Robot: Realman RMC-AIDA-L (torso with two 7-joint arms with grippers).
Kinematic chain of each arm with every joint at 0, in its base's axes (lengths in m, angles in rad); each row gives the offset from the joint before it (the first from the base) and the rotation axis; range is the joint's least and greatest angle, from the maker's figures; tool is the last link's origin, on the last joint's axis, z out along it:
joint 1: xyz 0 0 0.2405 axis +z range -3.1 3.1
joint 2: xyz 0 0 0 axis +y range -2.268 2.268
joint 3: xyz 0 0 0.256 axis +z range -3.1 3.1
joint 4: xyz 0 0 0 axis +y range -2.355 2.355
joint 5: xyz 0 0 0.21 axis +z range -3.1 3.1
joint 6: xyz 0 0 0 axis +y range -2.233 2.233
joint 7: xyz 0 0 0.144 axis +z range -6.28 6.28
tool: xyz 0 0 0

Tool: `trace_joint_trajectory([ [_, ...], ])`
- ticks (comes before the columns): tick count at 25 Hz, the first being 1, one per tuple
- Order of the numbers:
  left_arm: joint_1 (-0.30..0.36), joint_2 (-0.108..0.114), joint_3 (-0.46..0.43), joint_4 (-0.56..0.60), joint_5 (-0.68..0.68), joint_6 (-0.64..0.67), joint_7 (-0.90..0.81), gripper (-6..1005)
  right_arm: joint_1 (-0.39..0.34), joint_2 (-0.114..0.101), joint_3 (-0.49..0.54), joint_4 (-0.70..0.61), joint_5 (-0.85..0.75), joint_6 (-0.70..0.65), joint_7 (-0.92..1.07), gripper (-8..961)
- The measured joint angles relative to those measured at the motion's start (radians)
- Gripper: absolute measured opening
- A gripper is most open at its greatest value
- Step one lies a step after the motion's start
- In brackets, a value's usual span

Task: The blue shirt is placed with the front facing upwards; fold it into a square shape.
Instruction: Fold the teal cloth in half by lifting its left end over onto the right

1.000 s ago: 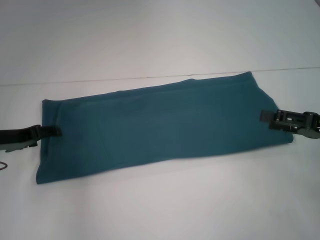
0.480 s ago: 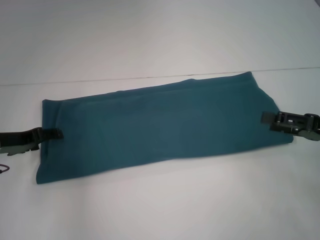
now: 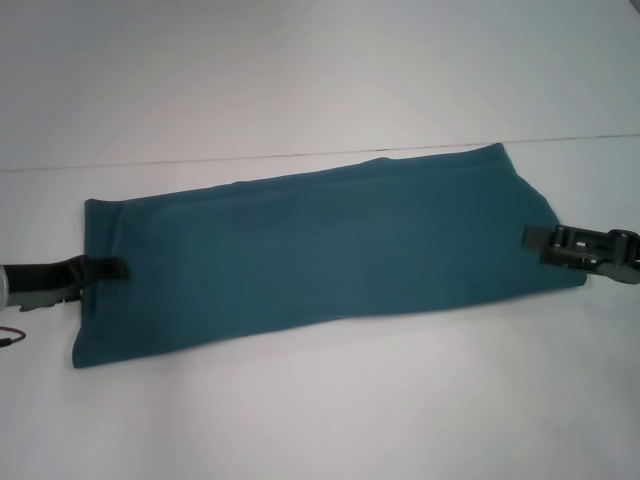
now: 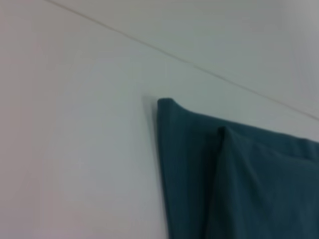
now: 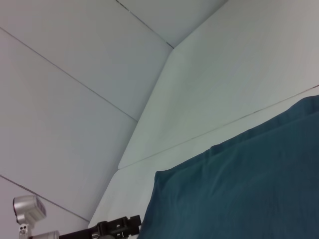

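The blue shirt (image 3: 320,250) lies flat on the white table, folded into a long band running left to right, plain side up; no lettering or collar shows. My left gripper (image 3: 112,269) lies low at the middle of the band's left end, its tip over the cloth edge. My right gripper (image 3: 535,238) is held high over the right end. The left wrist view shows a shirt corner (image 4: 249,189) with a folded layer on top. The right wrist view shows the shirt (image 5: 239,189) and, far off, the left gripper (image 5: 124,224).
The white table (image 3: 320,400) spreads on all sides of the shirt. A thin seam line (image 3: 250,157) runs across it just behind the shirt. A thin cable end (image 3: 10,335) shows at the left edge, below the left arm.
The left gripper has crept slightly right and down at the shirt's left end. The right gripper has shifted very slightly. The shirt has not moved.
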Motion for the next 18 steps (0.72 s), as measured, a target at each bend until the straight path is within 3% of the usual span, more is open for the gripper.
trace_joint_trajectory([
  [10,-0.023,0.002,0.0,-0.018,0.033,0.009,-0.017,785,0.0,0.0,0.0,0.0,0.0,0.001,-0.001,925],
  [18,-0.058,-0.003,0.0,-0.028,0.026,0.11,-0.039,763,-0.003,0.0,0.0,0.0,0.005,0.002,-0.001,925],
])
